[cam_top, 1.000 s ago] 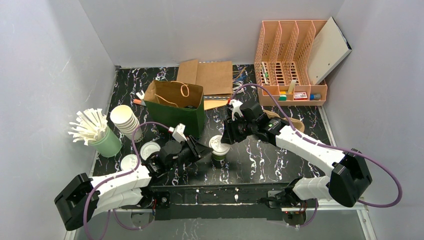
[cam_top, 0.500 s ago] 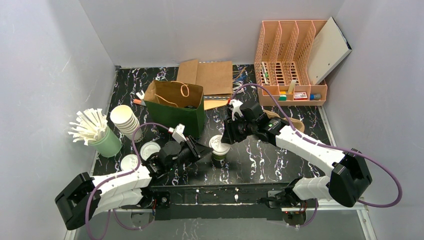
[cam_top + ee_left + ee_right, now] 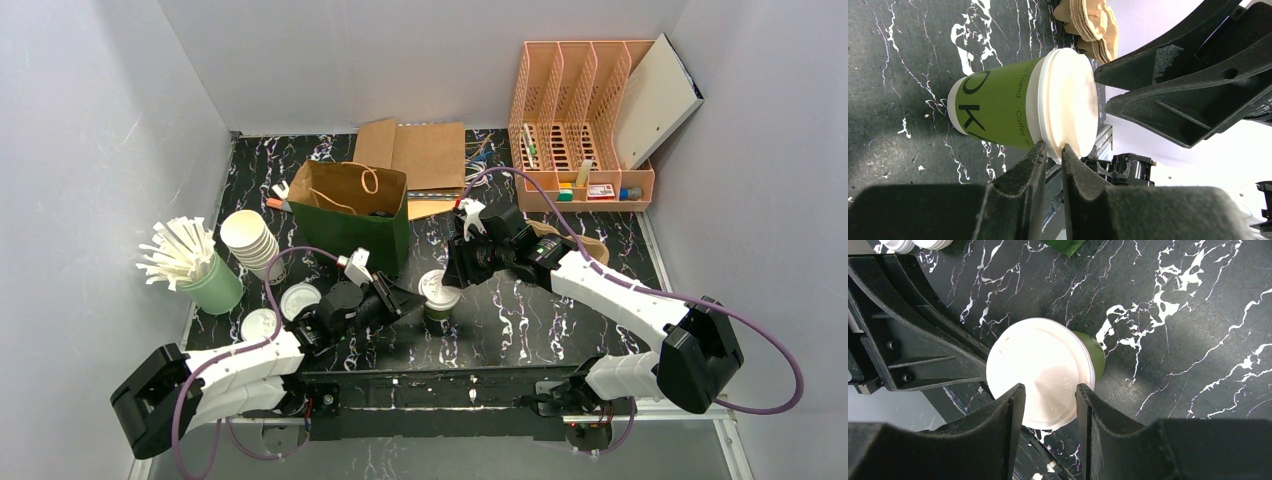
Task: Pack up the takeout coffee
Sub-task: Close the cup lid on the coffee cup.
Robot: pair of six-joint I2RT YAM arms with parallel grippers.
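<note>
Green coffee cup (image 3: 993,112) upright near the middle of the surface's (image 3: 560,310) near edge, with its white lid (image 3: 1070,105) on. Left claw (image 3: 1053,149) narrow, pinching the lid's rim. Right claw (image 3: 1050,387) half spread above the lid.

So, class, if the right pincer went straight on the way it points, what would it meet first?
The white lid on the green cup, close ahead of its tips; depth is unclear.
</note>
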